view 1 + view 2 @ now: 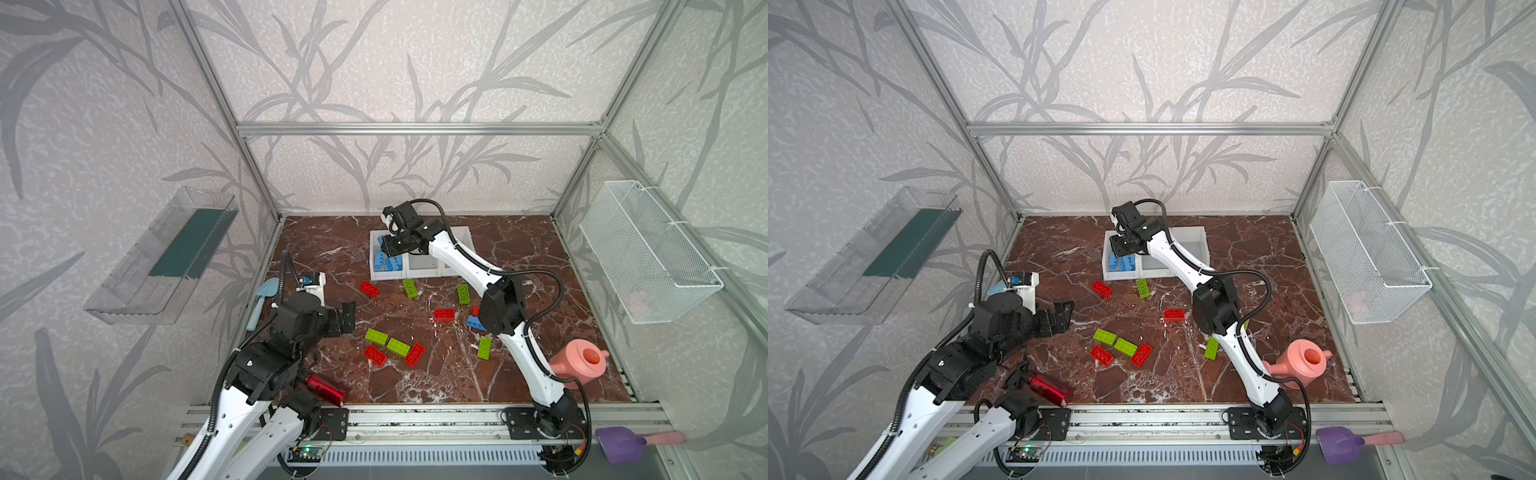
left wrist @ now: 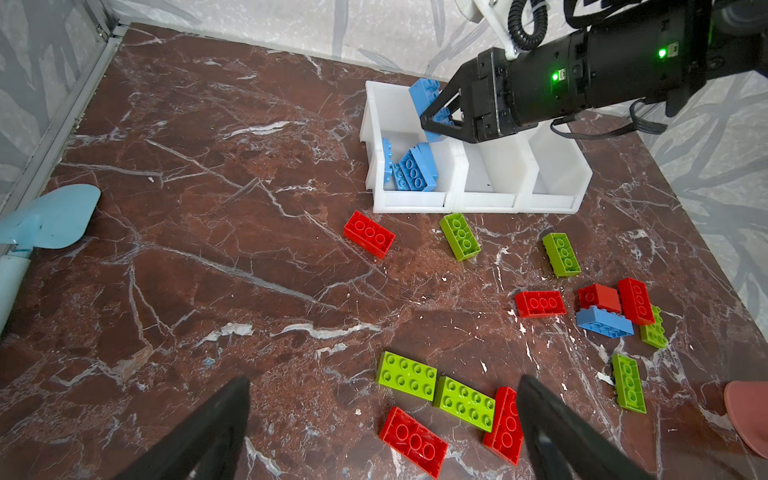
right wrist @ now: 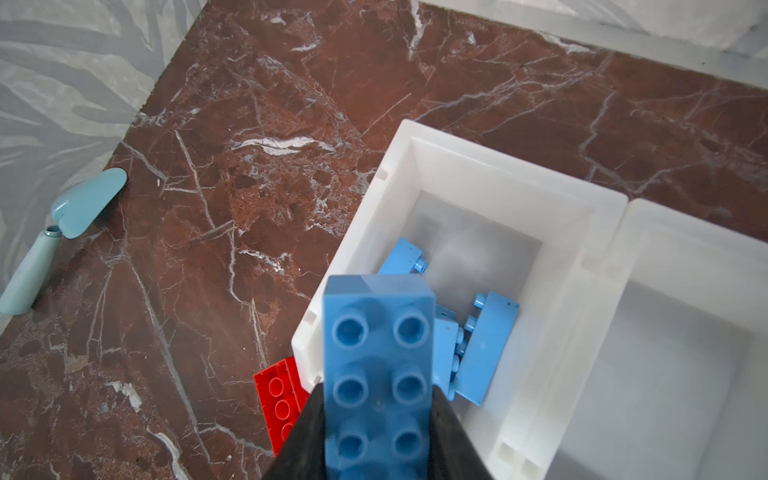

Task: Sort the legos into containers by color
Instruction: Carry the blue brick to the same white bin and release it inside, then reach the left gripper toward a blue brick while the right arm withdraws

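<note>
- Legos [image 2: 407, 376] in red and lime green lie scattered over the front and middle of the marbled table [image 2: 208, 249]. Blue ones [image 2: 411, 172] sit heaped in the left-end bin [image 2: 409, 205] of the three joined white containers [image 2: 515, 203] near the back wall.
- Right claw [image 3: 376, 390] pinches one blue brick [image 3: 378, 332] by its long sides and holds it tilted over that same bin.
- Left claw [image 2: 382, 379] hangs spread wide over a cluster of two green and two red bricks [image 1: 395, 347] near the front, gripping nothing.
- Broad bare marble opens on the left, between the bricks and a pale blue trowel [image 2: 50, 216] lying along the left edge rail.
- One red brick [image 2: 369, 235] lies just beside the left-end bin's front corner.
- Red bottle [image 1: 326, 388] lies at the front edge by the left arm, and a pink watering can [image 1: 579, 363] stands in the front right corner, close to the right arm.
- The left wrist view shows a pile of red, blue and green bricks [image 2: 615, 309] on the right side. In both top views the right arm's elbow covers most of it.
- The right wrist view alone shows the held brick's studs facing the camera, with both claw fingers pressed against it. In both top views only a sliver of blue shows beside the claw.
</note>
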